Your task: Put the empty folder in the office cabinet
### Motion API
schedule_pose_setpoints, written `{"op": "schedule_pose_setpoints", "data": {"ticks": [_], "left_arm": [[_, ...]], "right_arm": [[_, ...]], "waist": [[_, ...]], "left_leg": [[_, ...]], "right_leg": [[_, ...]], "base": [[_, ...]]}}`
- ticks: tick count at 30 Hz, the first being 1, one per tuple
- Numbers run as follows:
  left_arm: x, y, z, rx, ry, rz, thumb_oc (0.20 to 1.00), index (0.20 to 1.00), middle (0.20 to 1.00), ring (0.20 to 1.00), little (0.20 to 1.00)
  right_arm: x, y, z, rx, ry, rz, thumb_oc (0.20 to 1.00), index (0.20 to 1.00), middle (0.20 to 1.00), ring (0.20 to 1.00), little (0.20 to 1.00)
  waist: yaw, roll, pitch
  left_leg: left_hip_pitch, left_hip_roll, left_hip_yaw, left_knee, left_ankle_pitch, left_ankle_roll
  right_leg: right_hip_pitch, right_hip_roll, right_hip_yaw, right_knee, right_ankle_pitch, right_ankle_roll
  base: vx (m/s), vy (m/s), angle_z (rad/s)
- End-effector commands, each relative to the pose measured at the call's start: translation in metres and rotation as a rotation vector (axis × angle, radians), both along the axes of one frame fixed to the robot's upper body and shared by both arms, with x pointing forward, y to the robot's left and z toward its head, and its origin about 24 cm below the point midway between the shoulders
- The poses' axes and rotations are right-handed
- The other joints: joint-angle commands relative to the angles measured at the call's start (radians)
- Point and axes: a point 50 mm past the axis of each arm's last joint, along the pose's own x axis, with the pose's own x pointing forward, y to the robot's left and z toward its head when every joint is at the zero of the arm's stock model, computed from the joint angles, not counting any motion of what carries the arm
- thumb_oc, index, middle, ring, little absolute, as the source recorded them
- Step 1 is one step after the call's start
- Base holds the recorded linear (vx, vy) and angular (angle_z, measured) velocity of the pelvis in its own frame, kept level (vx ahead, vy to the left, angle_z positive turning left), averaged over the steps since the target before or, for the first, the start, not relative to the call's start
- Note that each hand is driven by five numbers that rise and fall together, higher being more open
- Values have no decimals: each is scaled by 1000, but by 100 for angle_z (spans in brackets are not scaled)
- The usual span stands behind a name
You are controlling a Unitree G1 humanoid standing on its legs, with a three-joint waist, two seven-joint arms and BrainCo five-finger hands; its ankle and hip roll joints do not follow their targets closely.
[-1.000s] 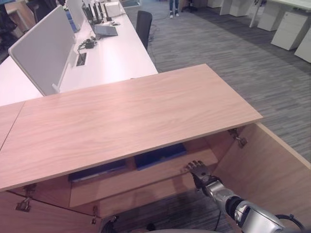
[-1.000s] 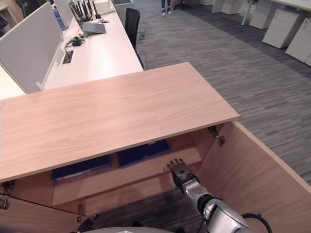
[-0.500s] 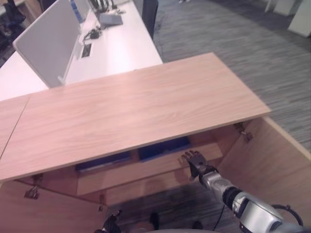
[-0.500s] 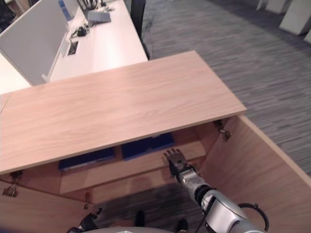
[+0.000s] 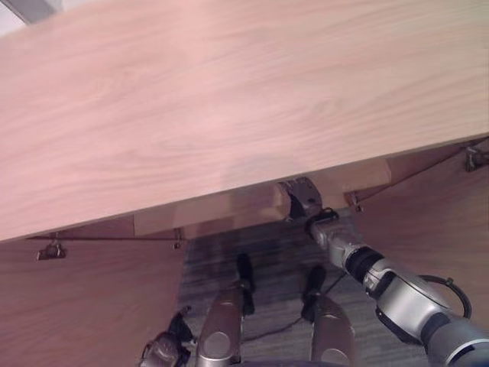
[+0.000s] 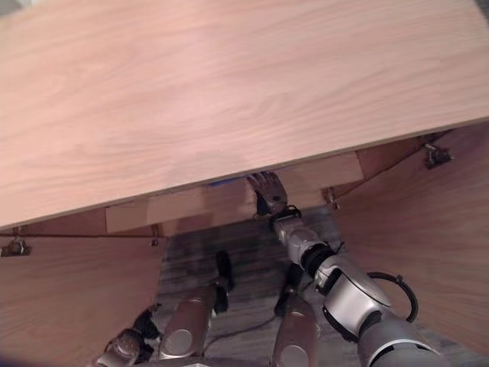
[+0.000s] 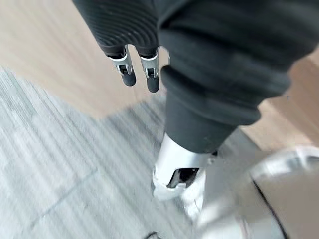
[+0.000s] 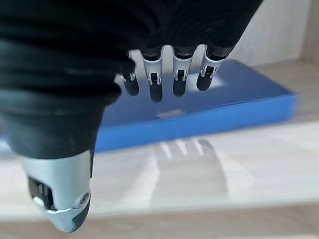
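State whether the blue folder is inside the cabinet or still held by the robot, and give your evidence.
Inside. The blue folder lies flat on the wooden shelf; the right hand hangs above it, fingers open, not gripping it.

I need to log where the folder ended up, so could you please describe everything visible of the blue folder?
The blue folder is a flat, thin, plain blue case, plastic by the look of it, lying flat on a light wooden shelf inside the cabinet. Its long front edge faces outward. The right hand hovers just before it with fingers relaxed, not touching it.
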Motion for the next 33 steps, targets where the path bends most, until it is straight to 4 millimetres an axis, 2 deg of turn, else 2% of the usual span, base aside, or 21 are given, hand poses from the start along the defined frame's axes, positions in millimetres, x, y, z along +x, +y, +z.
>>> {"op": "schedule_pose_setpoints", "data": {"ticks": [1, 5, 12, 16, 23, 26, 27, 29, 33], "left_arm": [[-15, 1, -6, 37, 36, 8, 1000, 1000, 1000, 1000, 1000], [-2, 0, 0, 34, -18, 1, 1000, 1000, 1000, 1000, 1000], [7, 1, 5, 41, -57, -6, 1000, 1000, 1000, 1000, 1000], [20, -3, 15, 21, -132, -21, 1000, 1000, 1000, 1000, 1000], [21, -1, 26, -13, -189, -42, 1000, 1000, 1000, 1000, 1000], [20, 1, 31, -24, -214, -50, 1000, 1000, 1000, 1000, 1000], [8, 2, 15, 18, -122, 6, 1000, 1000, 1000, 1000, 1000], [12, 3, 12, 49, -113, 24, 1000, 1000, 1000, 1000, 1000], [22, 6, 17, 70, -144, 47, 1000, 1000, 1000, 1000, 1000]], "right_arm": [[11, 11, 48, 93, -186, 49, 1000, 1000, 1000, 1000, 1000], [16, 1, 71, 113, -267, 33, 1000, 1000, 1000, 1000, 1000], [22, -10, 93, 113, -348, 6, 1000, 1000, 1000, 1000, 1000], [24, -17, 103, 105, -385, -12, 1000, 1000, 1000, 1000, 1000], [26, -28, 122, 99, -442, -39, 1000, 1000, 1000, 1000, 1000], [25, -32, 125, 79, -454, -43, 1000, 1000, 1000, 1000, 1000], [23, -29, 120, 70, -447, -40, 1000, 1000, 1000, 1000, 1000], [23, -32, 115, 24, -455, -57, 1000, 1000, 1000, 1000, 1000], [25, -28, 117, -42, -462, -40, 1000, 1000, 1000, 1000, 1000]], "waist": [[-4, -9, -19], [-3, -11, -5], [2, -11, 1], [10, -8, -3], [13, 9, 5], [10, 17, 9], [-4, 4, 17], [-4, 3, 21], [-1, -1, 33]], "left_leg": [[-125, 36, -70, 170, -86, 7], [-241, 28, -86, 299, -138, 30], [-381, 18, -99, 438, -184, 54], [-457, 5, -105, 487, -200, 65], [-573, -3, -118, 557, -214, 76], [-624, -4, -127, 590, -224, 84], [-652, -1, -135, 610, -226, 83], [-685, -1, -144, 629, -226, 81], [-724, 3, -157, 659, -229, 80]], "right_leg": [[-46, -14, -4, 67, -79, -4], [-162, -43, 23, 203, -125, -23], [-308, -71, 49, 354, -173, -46], [-385, -83, 67, 411, -187, -52], [-495, -101, 93, 488, -204, -59], [-551, -112, 105, 526, -212, -63], [-577, -113, 108, 546, -213, -67], [-609, -122, 114, 573, -220, -71], [-646, -127, 122, 605, -224, -73]], "base": [[-87, 13, 6], [-72, 20, 7], [-54, 13, 7], [-55, 12, 3], [-48, 6, 5], [-41, 0, 4], [-54, -55, 3], [-34, -69, 4], [-17, -44, 9]]}}
